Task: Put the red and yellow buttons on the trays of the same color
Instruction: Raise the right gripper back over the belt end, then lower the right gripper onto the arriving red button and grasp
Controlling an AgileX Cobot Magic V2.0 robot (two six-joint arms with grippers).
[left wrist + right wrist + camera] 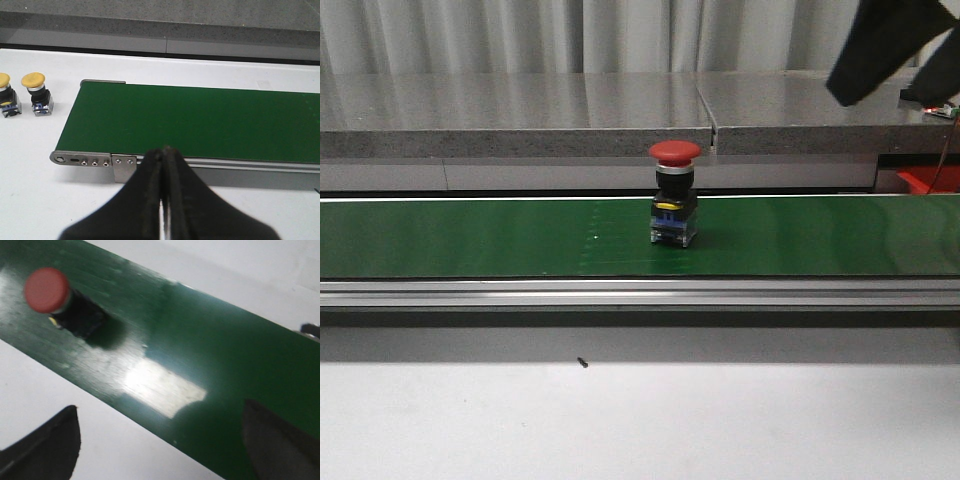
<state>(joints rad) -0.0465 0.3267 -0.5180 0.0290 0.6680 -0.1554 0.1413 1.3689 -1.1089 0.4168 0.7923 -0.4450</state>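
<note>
A red button (675, 205) with a black body stands upright on the green conveyor belt (470, 240). It also shows in the right wrist view as the red button (49, 290), well away from my open right gripper (160, 440), whose fingers hold nothing. Part of the right arm (890, 45) hangs at the upper right of the front view. My left gripper (163, 160) is shut with nothing in it, near the belt's left end. Two yellow buttons (36, 92) (5, 94) stand on the white table beside that end. A red tray (928, 180) peeks in at the right.
A grey stone ledge (520, 115) runs behind the belt. The belt's metal rail (640, 293) borders its near side. A small dark screw (582, 362) lies on the white table in front.
</note>
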